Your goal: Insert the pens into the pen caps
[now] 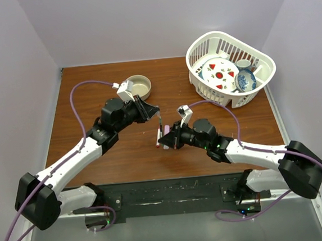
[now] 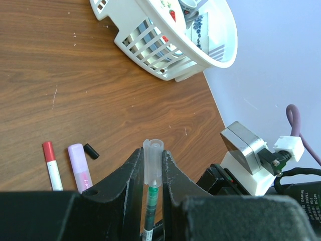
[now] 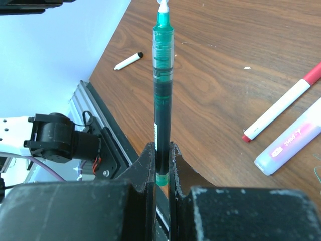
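**A:** Well, nearest first — the right gripper [image 3: 160,146] is clamped on the lower barrel of the green pen [image 3: 163,90]. The pen stands up out of the jaws with its pale nib at the far end.

**B:** And the left gripper [image 2: 152,153]?

**A:** It is pinched on the clear cap [image 2: 153,163], with the cap's mouth facing the pen. From the left wrist view the nib looks to be just at or inside that mouth. How deep it sits I cannot tell.

**B:** So what could go wrong?

**A:** Misalignment, mostly. The pen is held near its tail, so a long length stands free. I'd judge that a sideways push at the nib would pivot it in the jaws rather than seat it. If the two axes are off, the nib could catch the cap's rim. The cap is a smooth round tube in a narrow pinch, so it could tilt or pop out.

**B:** And further out?

**A:** On the table [image 2: 75,75], beyond the fingers, lie a red-capped white pen [image 2: 51,165] and a pink marker [image 2: 80,173] side by side. A small black cap [image 2: 91,150] sits just past the marker. A dropped cap could roll in among them, or a low arm could sweep them. The right wrist view also shows a white pen with a black end [image 3: 128,61], lying apart near the table's edge.

**B:** The white basket [image 2: 168,68]?

**A:** It holds dishes and sits well apart at the far corner — no threat, I'd say.
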Robot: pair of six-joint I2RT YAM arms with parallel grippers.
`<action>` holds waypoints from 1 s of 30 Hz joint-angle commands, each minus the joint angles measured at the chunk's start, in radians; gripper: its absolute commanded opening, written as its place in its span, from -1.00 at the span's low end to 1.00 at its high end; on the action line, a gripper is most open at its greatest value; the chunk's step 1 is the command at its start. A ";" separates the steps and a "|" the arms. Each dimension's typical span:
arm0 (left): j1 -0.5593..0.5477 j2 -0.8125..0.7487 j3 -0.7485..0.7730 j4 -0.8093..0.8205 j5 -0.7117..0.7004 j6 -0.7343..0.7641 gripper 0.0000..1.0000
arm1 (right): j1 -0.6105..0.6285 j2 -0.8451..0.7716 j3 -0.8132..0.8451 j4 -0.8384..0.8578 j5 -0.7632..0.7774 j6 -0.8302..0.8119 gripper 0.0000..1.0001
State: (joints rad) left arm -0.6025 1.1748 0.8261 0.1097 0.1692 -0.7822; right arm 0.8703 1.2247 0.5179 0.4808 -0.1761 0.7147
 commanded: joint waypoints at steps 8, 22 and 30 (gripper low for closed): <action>0.001 0.019 0.021 0.031 0.013 0.027 -1.00 | 0.006 -0.004 0.051 0.010 -0.014 -0.006 -1.00; 0.001 0.017 0.077 -0.019 -0.036 0.041 -1.00 | 0.006 0.010 0.056 -0.008 -0.034 0.000 -1.00; 0.001 0.010 0.076 -0.022 -0.020 0.044 -1.00 | 0.009 0.007 0.060 -0.011 -0.034 0.000 -1.00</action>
State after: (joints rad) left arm -0.6025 1.1992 0.8639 0.0784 0.1493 -0.7635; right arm 0.8715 1.2369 0.5377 0.4622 -0.2016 0.7147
